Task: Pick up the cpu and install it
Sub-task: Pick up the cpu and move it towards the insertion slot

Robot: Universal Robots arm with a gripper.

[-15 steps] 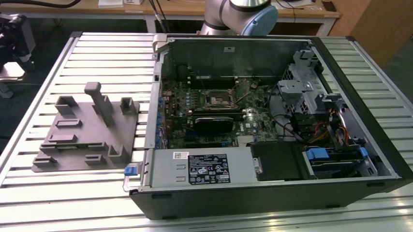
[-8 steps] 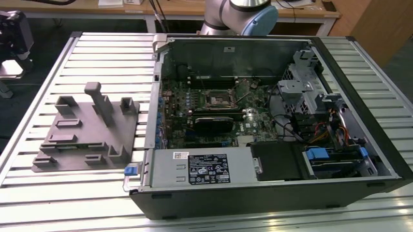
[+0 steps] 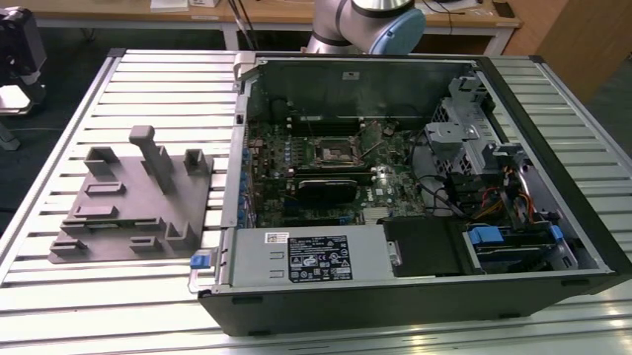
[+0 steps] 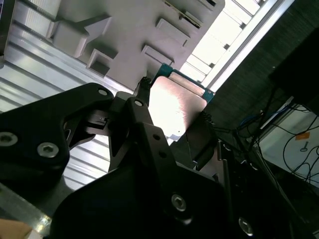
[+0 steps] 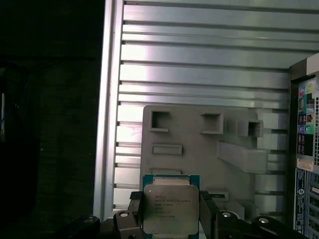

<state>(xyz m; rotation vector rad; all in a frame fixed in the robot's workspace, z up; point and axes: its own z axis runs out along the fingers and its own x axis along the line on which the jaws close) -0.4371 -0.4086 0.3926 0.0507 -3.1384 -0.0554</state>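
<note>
The cpu is held clamped by its edges in the gripper, off the table, silvery top seen in both wrist views. The grey fixture and slatted table are seen behind it. An open computer case is set just beside the fixture, dark socket inside.

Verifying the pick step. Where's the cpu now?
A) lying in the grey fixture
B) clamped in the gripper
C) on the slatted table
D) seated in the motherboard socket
B: in the first wrist view the cpu sits clamped between the fingers of the gripper, with the grey fixture beyond it.
</note>
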